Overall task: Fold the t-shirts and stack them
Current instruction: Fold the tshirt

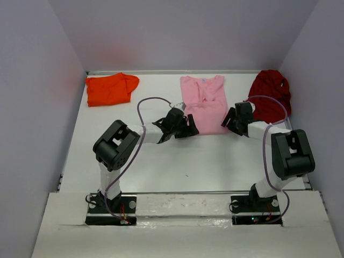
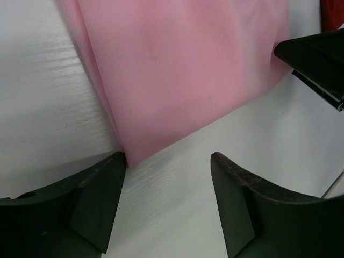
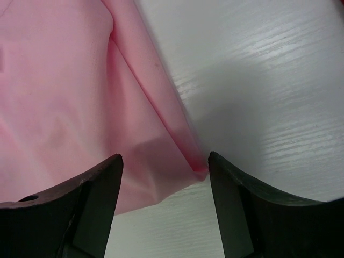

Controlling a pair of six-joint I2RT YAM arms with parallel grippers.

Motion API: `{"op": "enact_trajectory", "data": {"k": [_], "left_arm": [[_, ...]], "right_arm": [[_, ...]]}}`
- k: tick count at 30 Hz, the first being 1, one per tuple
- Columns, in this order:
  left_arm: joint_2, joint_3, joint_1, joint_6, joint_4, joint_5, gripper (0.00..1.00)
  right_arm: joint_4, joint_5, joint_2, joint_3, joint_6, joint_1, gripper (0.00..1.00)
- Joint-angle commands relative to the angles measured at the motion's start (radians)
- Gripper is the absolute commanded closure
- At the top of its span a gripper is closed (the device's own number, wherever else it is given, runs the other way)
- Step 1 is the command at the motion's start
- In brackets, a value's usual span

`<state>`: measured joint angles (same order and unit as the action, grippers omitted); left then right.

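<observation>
Your left claw stands wide open and empty, its tips down at the near left corner of the pink t-shirt. That corner sits against the left finger rather than squarely between the two, so closing from here may pinch only the edge, or miss it and scrape the table. Your right claw is just as open and empty, with the shirt's near right corner lying between its fingers, where the cloth looks doubled over. A shallow bite there could take the top layer alone. If one side catches and the other slips, the fold will likely skew. Farther off, the orange t-shirt lies at the upper left of the overhead view. The dark red t-shirt is at the upper right, close beside your right arm, which could drag it on a wide swing.
</observation>
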<state>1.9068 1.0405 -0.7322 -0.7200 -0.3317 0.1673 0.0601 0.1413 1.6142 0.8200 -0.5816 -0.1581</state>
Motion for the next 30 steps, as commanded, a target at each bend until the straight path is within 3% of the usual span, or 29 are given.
{"op": "enact_trajectory", "data": {"k": [1, 6, 9, 12, 14, 15, 16, 18, 30], "left_arm": [[-0.023, -0.005, -0.004, 0.017, 0.086, -0.034, 0.24], [-0.008, -0.004, -0.004, 0.017, 0.086, -0.038, 0.31], [-0.002, 0.007, -0.003, 0.027, 0.094, -0.049, 0.43], [0.011, 0.024, -0.003, 0.037, 0.106, -0.052, 0.61], [0.018, 0.032, -0.003, 0.040, 0.111, -0.060, 0.90], [0.020, 0.035, -0.003, 0.039, 0.112, -0.060, 0.99], [0.029, 0.042, -0.003, 0.042, 0.112, -0.058, 1.00], [0.040, 0.053, -0.003, 0.045, 0.114, -0.060, 1.00], [0.000, -0.006, -0.003, 0.074, 0.111, -0.086, 1.00]], "right_arm": [[-0.051, -0.025, 0.021, 0.018, 0.008, -0.004, 0.31], [-0.080, -0.035, 0.030, 0.022, 0.003, -0.004, 0.43], [-0.083, -0.045, 0.042, 0.028, 0.000, -0.004, 0.53], [-0.083, -0.054, 0.047, 0.028, -0.001, -0.004, 0.66], [-0.083, -0.057, 0.044, 0.022, -0.001, -0.004, 0.69], [-0.085, -0.055, 0.044, 0.021, 0.002, -0.004, 0.73], [-0.083, -0.055, 0.044, 0.022, 0.003, -0.004, 0.85], [-0.082, -0.060, 0.043, 0.021, 0.006, -0.004, 0.99], [-0.036, -0.097, -0.019, -0.030, 0.002, -0.047, 1.00]]}}
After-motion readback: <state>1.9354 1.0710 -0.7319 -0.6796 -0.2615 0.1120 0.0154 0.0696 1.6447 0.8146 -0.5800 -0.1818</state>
